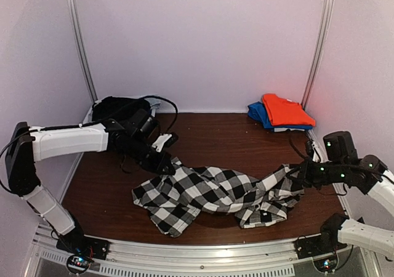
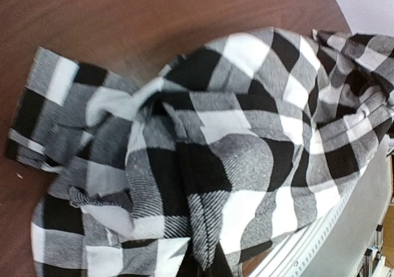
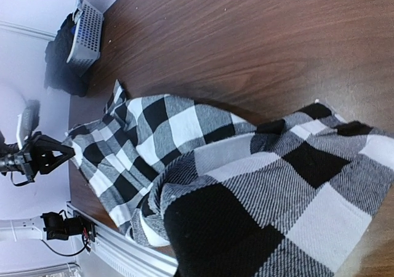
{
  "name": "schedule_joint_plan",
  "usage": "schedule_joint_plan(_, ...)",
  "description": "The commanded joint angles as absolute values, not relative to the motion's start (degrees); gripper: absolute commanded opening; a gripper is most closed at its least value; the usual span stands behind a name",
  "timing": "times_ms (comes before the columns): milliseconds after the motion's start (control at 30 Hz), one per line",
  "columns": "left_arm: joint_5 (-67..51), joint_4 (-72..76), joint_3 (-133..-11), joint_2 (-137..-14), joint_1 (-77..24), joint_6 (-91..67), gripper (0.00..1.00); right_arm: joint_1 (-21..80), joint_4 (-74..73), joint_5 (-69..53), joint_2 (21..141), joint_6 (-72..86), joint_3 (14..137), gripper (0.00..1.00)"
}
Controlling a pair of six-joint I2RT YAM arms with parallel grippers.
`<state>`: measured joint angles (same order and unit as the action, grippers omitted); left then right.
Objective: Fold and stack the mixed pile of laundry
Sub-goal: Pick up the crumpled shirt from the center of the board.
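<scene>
Looking down from above, we see the black-and-white checked shirt lying rumpled across the front half of the counter, strung out between the two arms. The left gripper is pressed together on the shirt's upper left edge, pinching the cloth. The right gripper is likewise closed on the shirt's right end, where the fabric rises slightly toward it; its wrist view is filled with checked folds. We find the orange-red garment folded on top of a blue garment in the far right corner. The black garment is heaped at the far left by the white slatted basket.
</scene>
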<state>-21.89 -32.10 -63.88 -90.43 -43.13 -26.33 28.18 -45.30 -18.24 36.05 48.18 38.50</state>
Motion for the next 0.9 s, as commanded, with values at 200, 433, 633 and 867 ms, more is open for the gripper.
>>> schedule_joint_plan(200, -9.5, -25.1, -68.2, -77.3, -38.5, -12.7, 0.00, 6.8, -31.2, -34.2, 63.2, 28.7, 63.5, 0.00)
schedule_joint_plan(433, -2.7, -28.2, -43.2, -58.2, -50.0, -8.9, 0.00, 6.9, -34.4, -49.0, 59.7, 27.6, 53.9, 0.00)
schedule_joint_plan(633, 5.6, -39.5, -50.0, -59.8, -57.2, -17.5, 0.68, 8.5, -40.4, -52.3, 44.0, 33.3, 33.8, 0.00)
schedule_joint_plan(867, -6.8, -33.9, -53.0, -61.8, -49.5, -13.5, 0.93, 9.0, -49.3, -48.4, 41.0, 32.7, 25.8, 0.00)
